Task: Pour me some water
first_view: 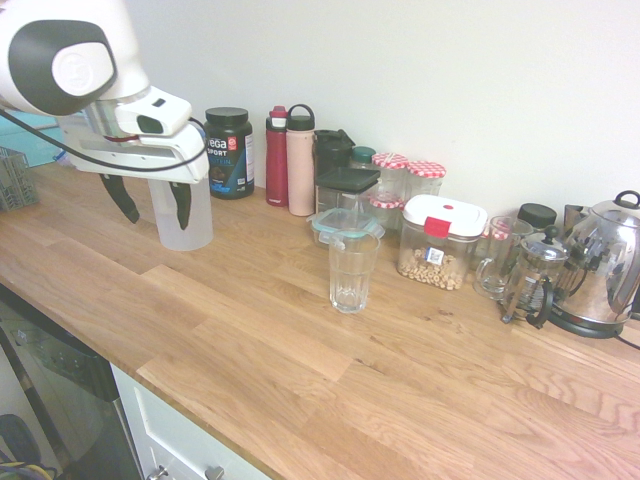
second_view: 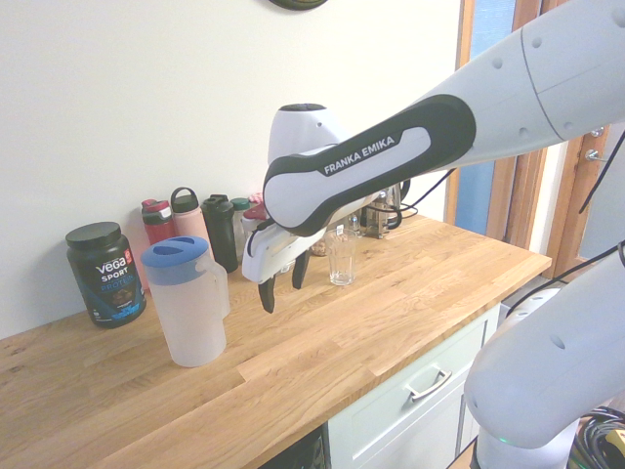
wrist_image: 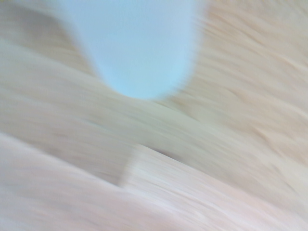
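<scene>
A tall frosted-white jug [second_view: 193, 311] with a blue lid stands upright on the wooden counter [first_view: 300, 370]. Its wall is too cloudy for me to make out the water inside. In the first exterior view my gripper [first_view: 152, 205] hangs in front of the jug [first_view: 193, 222] and covers its upper part. It is open with nothing between its fingers. From the other side the gripper [second_view: 282, 286] is beside the jug, a short gap away and well above the counter. An empty clear glass [first_view: 352, 272] stands further along the counter. The wrist view shows the jug [wrist_image: 139, 48] as a pale blue blur.
Along the wall stand a black protein tub [first_view: 228, 152], a red bottle [first_view: 277, 155], a pink bottle [first_view: 300, 160], dark containers and jars, a lidded box of nuts [first_view: 440, 245], a glass mug [first_view: 497, 258], a French press [first_view: 535, 275] and a steel kettle [first_view: 605, 265].
</scene>
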Robot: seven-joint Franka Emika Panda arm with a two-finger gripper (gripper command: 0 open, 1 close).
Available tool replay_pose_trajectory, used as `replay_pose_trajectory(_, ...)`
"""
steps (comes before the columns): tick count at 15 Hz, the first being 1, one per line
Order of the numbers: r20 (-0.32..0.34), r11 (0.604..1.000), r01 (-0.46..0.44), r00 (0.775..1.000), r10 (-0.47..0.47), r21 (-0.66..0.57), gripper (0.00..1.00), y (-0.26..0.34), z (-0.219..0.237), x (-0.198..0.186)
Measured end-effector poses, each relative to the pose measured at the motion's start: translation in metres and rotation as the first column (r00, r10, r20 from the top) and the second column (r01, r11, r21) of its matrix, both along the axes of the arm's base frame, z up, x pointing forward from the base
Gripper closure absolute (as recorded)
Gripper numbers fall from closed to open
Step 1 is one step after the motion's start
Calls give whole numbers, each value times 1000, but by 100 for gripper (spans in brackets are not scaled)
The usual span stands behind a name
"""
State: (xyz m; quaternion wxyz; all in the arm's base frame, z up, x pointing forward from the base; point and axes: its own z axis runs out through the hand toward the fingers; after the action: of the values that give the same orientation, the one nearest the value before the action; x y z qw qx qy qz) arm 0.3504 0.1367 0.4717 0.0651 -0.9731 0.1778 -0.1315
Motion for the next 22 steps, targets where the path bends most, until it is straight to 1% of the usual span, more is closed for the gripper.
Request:
replay_pose_trajectory(2, 34, 999, -33, 999, 32, 15, 0, 19, 9, 0)
replay_pose_trajectory(5, 69, 999, -46, 997, 44, 27, 0, 32, 14, 14)
replay_pose_trajectory(10, 68, 998, -65, 996, 63, 26, 0, 50, 9, 47)
replay_pose_trajectory(11, 67, 998, -64, 996, 62, 25, 100, 52, 8, 53)
replay_pose_trajectory(18, 98, 998, -64, 993, 64, 0, 100, 65, 5, 83)
replay_pose_trajectory(22, 100, 998, -58, 993, 58, -7, 100, 63, 5, 88)
